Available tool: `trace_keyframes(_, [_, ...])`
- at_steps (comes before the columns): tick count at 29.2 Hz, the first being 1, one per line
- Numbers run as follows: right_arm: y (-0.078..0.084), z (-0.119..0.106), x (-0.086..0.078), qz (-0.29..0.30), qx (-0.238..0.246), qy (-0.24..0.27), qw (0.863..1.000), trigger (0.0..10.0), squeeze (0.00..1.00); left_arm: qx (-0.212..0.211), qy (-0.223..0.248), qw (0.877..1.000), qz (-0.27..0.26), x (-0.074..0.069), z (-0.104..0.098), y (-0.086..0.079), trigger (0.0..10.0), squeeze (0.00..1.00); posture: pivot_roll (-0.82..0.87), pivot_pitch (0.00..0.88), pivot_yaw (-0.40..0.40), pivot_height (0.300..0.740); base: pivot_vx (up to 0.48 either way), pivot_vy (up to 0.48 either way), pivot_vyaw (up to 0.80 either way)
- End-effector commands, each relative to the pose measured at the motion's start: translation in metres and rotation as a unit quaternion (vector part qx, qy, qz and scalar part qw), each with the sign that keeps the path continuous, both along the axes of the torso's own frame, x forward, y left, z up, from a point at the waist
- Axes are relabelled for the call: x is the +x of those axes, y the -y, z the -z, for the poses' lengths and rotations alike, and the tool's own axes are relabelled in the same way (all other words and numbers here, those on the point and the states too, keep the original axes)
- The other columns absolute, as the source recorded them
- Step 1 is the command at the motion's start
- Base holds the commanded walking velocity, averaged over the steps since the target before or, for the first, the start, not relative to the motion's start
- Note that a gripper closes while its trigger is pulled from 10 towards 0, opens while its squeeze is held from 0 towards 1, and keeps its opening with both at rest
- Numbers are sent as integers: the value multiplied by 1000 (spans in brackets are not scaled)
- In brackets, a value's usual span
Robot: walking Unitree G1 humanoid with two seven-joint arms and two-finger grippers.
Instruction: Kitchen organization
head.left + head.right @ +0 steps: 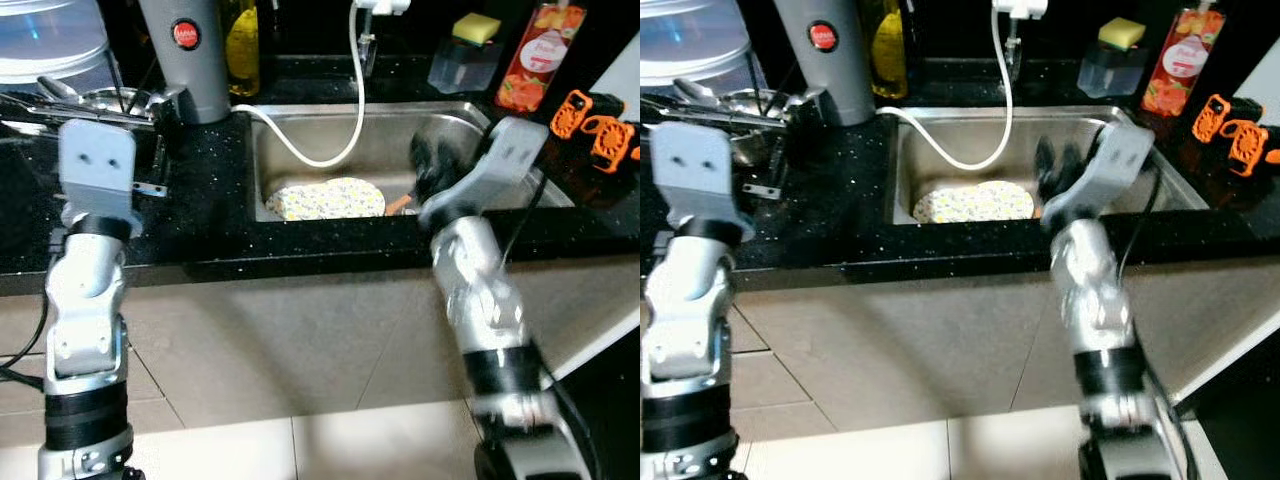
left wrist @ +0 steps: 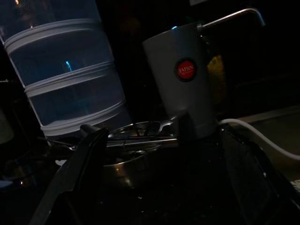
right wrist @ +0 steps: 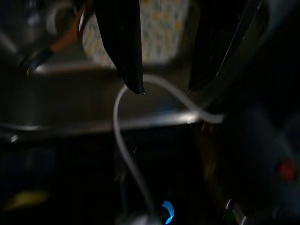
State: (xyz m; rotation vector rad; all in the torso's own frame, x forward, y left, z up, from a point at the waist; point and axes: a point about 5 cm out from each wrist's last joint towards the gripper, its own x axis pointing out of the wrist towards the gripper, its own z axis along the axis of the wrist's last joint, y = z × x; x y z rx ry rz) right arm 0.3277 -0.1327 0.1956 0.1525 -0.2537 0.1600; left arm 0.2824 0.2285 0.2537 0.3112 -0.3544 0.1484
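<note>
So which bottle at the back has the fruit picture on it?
The red bottle at the back right, beside the sponge holder. The yellow bottle by the grey canister shows none.

The two head views are evenly and fairly brightly lit, with pale floor tiles (image 1: 300, 440) well exposed and the black counter (image 1: 210, 230) left nearly featureless apart from small speckles. Soft glare is seen on the steel sink (image 1: 320, 130) wall. The right arm (image 1: 480, 290) is smeared by motion blur in both head views, while the left arm (image 1: 90, 300) is rendered sharply. Both wrist views are very dark. In the left wrist view, a grey jug (image 2: 183, 79) is dimly lit and the near fingers (image 2: 79, 173) are only silhouettes. The right wrist view is blurred throughout, with a small blue glow (image 3: 167, 212) near one edge.
</note>
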Motion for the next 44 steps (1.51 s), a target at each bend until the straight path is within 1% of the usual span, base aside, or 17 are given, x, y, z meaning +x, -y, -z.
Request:
trace_keyframes(1, [1,-10,-3,1,-14,27,1000,10000,0,-6,-9,1000,8,-1,3,0,10000,0,167,0,-55,740,0,0,0])
trace_keyframes(2, [0,-9,-6,-3,-20,27,999,10000,0,-6,-10,1000,10,-2,3,-1,10000,0,168,0,-54,740,0,0,0])
trace_keyframes(7, [1,-3,-18,28,30,13,999,10000,0,-14,-35,999,22,-7,17,-2,10000,0,166,0,-50,740,0,0,0])
trace_keyframes(11, [-4,-6,-20,31,21,17,999,10000,0,-30,-71,997,11,-4,31,0,10000,0,158,0,-47,740,0,0,0])
trace_keyframes(15, [-6,-6,-19,29,14,20,999,10000,0,-36,-80,996,1,-1,39,3,10000,0,159,0,-48,740,0,0,0])
trace_keyframes(16, [-7,0,-22,27,1,15,1000,10000,0,-8,-71,997,-6,-4,44,8,10000,0,159,0,-48,740,0,0,0])
trace_keyframes(17, [-7,0,-22,27,1,15,1000,10000,0,-8,-71,997,-6,-4,44,8,10000,0,159,0,-48,740,0,0,0])
trace_keyframes(20, [-7,15,-31,18,-27,-8,999,10000,0,6,-73,997,28,-25,66,29,10000,0,155,0,-68,740,0,0,0])
trace_keyframes(22, [-6,16,-32,16,-30,-10,999,10000,0,5,-79,996,42,-30,69,34,10000,0,155,0,-68,740,0,0,0])
trace_keyframes(24, [-3,10,-30,17,-61,10,998,10000,0,34,-98,991,89,-39,75,44,10000,0,160,0,-71,740,0,0,0])
trace_keyframes(25, [-3,10,-30,17,-61,10,998,10000,0,34,-98,991,89,-39,75,44,10000,0,160,0,-71,740,0,0,0])
trace_keyframes(28, [8,-8,-23,47,-110,61,991,10000,0,94,-100,985,107,-43,77,40,10000,0,158,0,-74,740,0,0,0])
trace_keyframes(31, [12,-4,-23,64,-116,61,989,10000,0,112,-86,985,102,-39,77,39,10000,0,164,0,-83,740,0,0,0])
trace_keyframes(36, [8,0,-27,76,-110,58,989,10000,0,108,-67,988,91,-38,76,46,10000,0,163,0,-83,740,0,0,0])
trace_keyframes(39, [6,1,-28,76,-100,56,991,10000,0,106,-57,989,88,-38,73,48,10000,0,163,0,-81,740,0,0,0])
trace_keyframes(40, [3,3,-27,73,-64,45,994,10000,0,93,-34,992,75,-35,67,49,10000,0,159,0,-79,740,0,0,0])
trace_keyframes(44, [1,7,-24,62,-25,26,997,10000,0,84,-1,995,57,-32,59,48,10000,0,158,0,-82,740,0,0,0])
